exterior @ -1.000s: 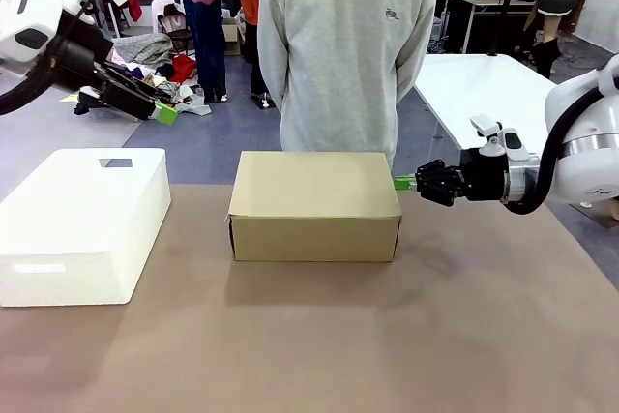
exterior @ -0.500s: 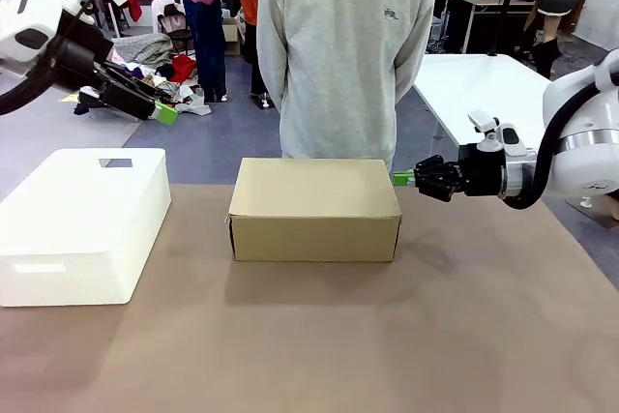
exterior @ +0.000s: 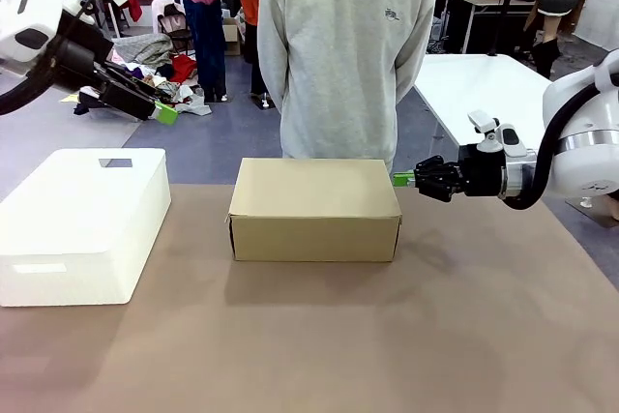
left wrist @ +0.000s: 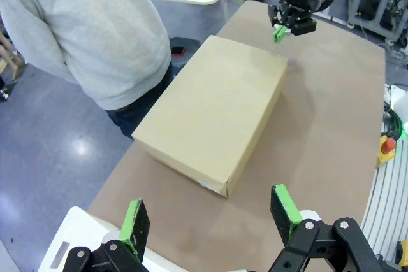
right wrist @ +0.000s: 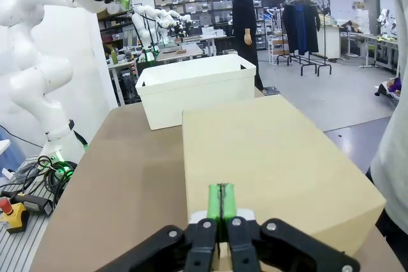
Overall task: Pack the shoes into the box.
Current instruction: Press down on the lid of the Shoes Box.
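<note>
- The box [exterior: 315, 208] sits shut on the worktop [exterior: 387, 336], lid flat, roughly at the centre and toward 12 o'clock, right in front of the person [exterior: 345, 50] standing at the far edge with hands behind the back.
- No shoe lies on the worktop, so my judgement is that the packing is done and the lid is down, or nearly so; whether the pair is really inside I cannot tell, as the lid hides the contents.
- The right gripper [exterior: 404, 180] is clenched, pads pressed together with nothing between them, its tip level with the lid's edge at the box's 3 o'clock end, touching it or just beside it. From its own wrist camera the tip [right wrist: 221, 203] points along the lid top.
- That suggests a last press or nudge on the lid; if so, little is left beyond backing the arm away.
- The left gripper [exterior: 164, 111] hangs high at about 10 o'clock, well apart from the box, released with its jaws spread wide and holding nothing; its wrist camera looks down on the box [left wrist: 213, 109] between its green pads [left wrist: 285, 205].
- A white container [exterior: 82, 223] rests on the worktop at 9 o'clock, near the box but apart from it.
- The worktop is covered in plain brown-grey material, smooth and bare elsewhere.
- Beyond it is a workshop with a grey floor, a white table [exterior: 484, 94] at 2 o'clock, a heap of clothes [exterior: 160, 60] on the floor at 11 o'clock, and other people farther back.
</note>
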Action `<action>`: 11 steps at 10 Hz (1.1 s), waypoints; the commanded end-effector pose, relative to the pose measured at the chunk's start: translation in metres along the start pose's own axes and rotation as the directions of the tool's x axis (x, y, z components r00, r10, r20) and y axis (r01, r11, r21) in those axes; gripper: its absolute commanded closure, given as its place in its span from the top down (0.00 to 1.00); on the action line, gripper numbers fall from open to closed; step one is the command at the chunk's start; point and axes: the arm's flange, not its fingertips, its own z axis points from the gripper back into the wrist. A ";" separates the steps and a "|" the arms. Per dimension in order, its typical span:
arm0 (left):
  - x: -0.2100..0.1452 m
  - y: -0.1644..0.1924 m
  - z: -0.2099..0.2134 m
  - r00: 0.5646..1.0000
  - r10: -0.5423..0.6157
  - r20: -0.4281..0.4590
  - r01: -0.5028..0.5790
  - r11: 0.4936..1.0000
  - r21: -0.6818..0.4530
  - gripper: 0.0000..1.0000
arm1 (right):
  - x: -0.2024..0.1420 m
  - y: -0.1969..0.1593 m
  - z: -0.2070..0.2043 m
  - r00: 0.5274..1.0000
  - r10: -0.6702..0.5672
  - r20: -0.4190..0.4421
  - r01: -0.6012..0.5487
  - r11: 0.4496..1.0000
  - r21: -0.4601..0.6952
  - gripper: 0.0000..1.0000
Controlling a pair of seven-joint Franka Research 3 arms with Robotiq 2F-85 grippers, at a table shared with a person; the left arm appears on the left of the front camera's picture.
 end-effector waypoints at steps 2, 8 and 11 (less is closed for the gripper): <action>-0.001 0.001 -0.001 1.000 -0.006 0.013 0.006 1.000 -0.013 1.00 | 0.000 0.000 0.000 1.000 -0.001 0.002 0.001 1.000 -0.005 0.00; 0.012 -0.008 -0.022 0.981 0.174 -0.080 -0.173 0.985 0.014 0.42 | 0.051 0.039 -0.005 0.969 -0.077 -0.234 0.093 0.994 0.056 0.43; 0.023 -0.014 -0.042 0.977 0.187 -0.101 -0.184 0.982 0.041 0.00 | 0.088 0.059 -0.002 0.945 -0.118 -0.304 0.124 0.992 0.002 1.00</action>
